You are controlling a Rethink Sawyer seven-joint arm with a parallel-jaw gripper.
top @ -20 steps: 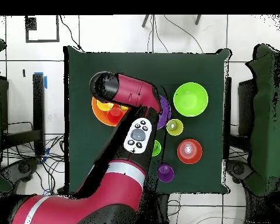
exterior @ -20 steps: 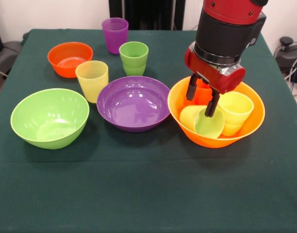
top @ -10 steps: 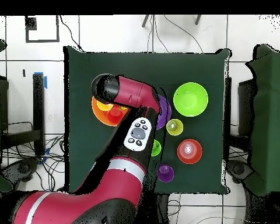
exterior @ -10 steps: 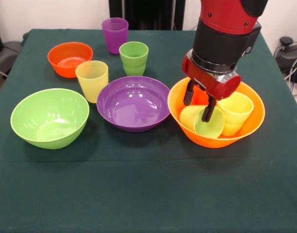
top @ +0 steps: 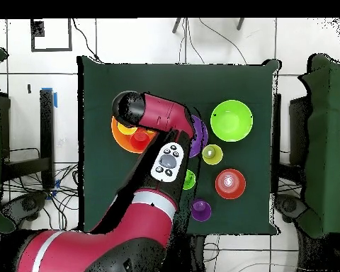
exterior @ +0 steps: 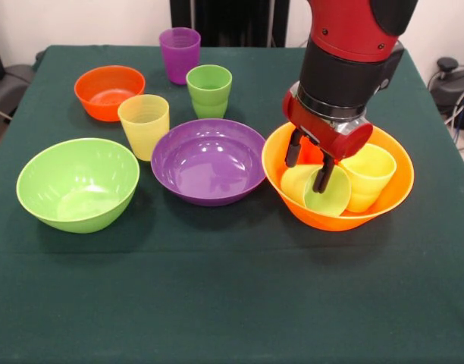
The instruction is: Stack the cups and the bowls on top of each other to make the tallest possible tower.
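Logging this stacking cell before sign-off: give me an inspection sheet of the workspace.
Surface: green cloth, flat.
Job's things: big orange bowl holds a tipped lime cup, a yellow cup and an orange cup; purple bowl, lime bowl, small orange bowl and three upright cups stand apart.
Clutter: nothing seen.
Grippers: claw open over the tipped cup.
Cables: on the floor.
Surroundings: tiled floor.

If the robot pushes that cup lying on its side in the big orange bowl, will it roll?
Probably. The lime green cup lies tipped on its round side, so it may roll, but the yellow-orange bowl should keep it in. It looks glossy, maybe slippery.
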